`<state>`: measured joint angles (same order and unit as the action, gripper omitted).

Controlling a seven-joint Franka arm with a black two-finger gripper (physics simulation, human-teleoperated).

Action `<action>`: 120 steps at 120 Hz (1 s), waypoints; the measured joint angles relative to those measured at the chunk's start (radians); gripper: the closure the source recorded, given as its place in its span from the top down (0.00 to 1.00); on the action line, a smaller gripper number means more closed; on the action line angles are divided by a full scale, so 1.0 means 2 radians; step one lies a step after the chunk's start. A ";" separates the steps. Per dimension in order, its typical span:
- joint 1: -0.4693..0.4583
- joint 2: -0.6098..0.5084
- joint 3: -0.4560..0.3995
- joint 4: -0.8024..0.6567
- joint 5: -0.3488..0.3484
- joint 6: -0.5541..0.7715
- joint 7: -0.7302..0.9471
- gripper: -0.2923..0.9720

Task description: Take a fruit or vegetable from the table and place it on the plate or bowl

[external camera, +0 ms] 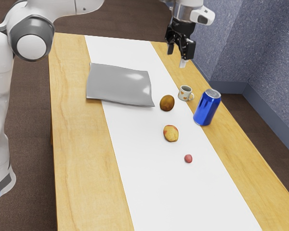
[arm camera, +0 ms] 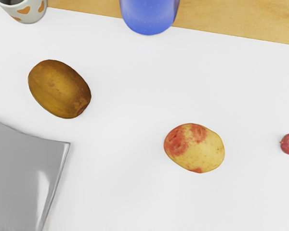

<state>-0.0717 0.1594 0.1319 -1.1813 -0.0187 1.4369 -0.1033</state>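
My black gripper (external camera: 179, 54) hangs released, empty; I should centre over the brown oval kiwi (external camera: 167, 102), straddling its narrow width.

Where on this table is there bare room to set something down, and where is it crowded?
Free: the white runner between the small red fruit and the table's near end, and the wood strip on the exterior view's left. Crowded: the kiwi, mug and blue can beside the gray plate.
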 joint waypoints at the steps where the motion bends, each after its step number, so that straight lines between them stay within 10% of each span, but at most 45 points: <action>1: 0.000 0.001 0.000 0.000 0.000 0.000 0.000 0.77; 120: 0.003 0.017 -0.017 0.002 0.010 -0.024 0.032 0.77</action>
<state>-0.0652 0.1929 0.0970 -1.1772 0.0021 1.3891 -0.0386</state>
